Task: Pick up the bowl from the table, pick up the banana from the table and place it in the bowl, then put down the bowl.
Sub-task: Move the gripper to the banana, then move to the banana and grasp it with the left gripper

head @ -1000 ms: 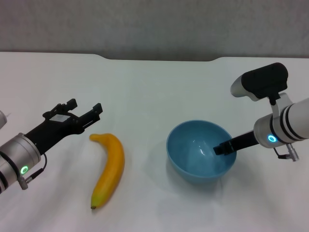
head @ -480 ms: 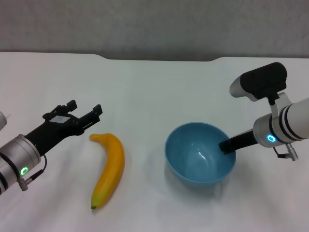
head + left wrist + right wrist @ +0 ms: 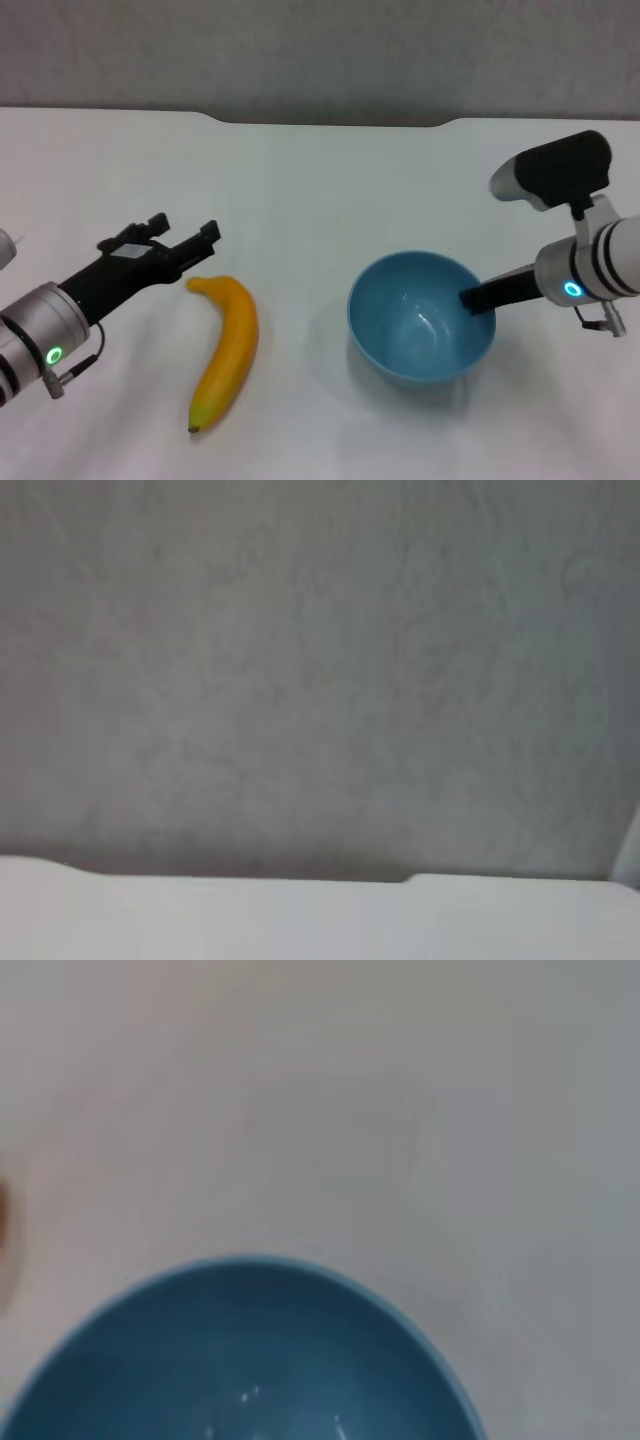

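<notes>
Head view: my right gripper [image 3: 478,298] sits at the right rim of the bowl [image 3: 420,318], one dark finger reaching over the edge into it and closed on the wall, as far as I can make out. The bowl is round, deep-sided and glossy light blue, with small bright glints on its inner curve and a soft shadow beneath it on the table [image 3: 320,180], and it still rests on the surface. The table is plain, matte white, with a shallow notch in its far edge.

The banana [image 3: 226,347] lies flat on the table to the left of the bowl and well apart from it: smooth, curved, yellow-orange, paler and greenish toward its near tip, which ends in a small dark point. My left gripper [image 3: 185,238] hangs just beyond the banana's far end with its two black fingers spread and nothing between them.

My right wrist view adds only the bowl's [image 3: 240,1360] inside and smooth rim from close above, with bare table past it. My left wrist view shows neither bowl nor banana, just the far table edge [image 3: 300,920] and a mottled grey wall [image 3: 320,660].
</notes>
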Robot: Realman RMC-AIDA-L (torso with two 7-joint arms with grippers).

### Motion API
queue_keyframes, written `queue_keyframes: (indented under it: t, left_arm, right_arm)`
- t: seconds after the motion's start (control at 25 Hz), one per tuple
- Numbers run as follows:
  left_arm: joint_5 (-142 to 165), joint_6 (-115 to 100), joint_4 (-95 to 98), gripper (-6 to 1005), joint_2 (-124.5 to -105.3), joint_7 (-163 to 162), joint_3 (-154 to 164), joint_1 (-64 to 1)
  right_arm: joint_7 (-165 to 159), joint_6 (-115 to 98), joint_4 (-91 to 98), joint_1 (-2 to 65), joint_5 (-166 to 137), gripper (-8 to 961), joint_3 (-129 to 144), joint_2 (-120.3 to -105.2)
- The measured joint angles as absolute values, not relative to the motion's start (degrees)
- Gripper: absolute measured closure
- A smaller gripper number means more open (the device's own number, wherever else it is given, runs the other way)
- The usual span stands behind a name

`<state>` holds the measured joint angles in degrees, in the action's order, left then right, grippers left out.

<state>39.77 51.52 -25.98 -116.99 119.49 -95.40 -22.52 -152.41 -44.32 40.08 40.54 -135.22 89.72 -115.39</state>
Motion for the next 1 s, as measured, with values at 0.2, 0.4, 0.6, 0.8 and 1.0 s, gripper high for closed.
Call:
queue_keyframes:
  t: [0.2, 0.4, 0.6, 0.8, 1.0]
  left_arm:
    - [42.41, 51.44, -29.65, 112, -116.72, 115.80, -94.32, -21.29]
    - [51.80, 50.80, -36.07, 111, -116.58, 107.42, -94.32, -19.62]
    - [67.33, 45.75, -45.79, 111, -116.95, 95.21, -93.21, -17.75]
    - [77.67, 38.91, -52.15, 113, -117.00, 84.45, -89.29, -15.93]
    - [82.02, 32.88, -55.64, 116, -116.99, 77.45, -85.73, -15.05]
  right_arm:
    - [-152.42, -44.56, 46.54, 36.80, -134.54, 906, 89.51, -115.11]
    - [-152.50, -44.87, 47.39, 36.19, -134.54, 919, 89.12, -114.95]
    - [-152.52, -44.93, 47.85, 36.15, -134.70, 919, 89.12, -114.96]
    - [-152.56, -45.62, 50.80, 35.92, -134.72, 920, 89.06, -114.96]
    - [-152.65, -45.90, 52.13, 35.64, -134.77, 920, 88.92, -114.91]
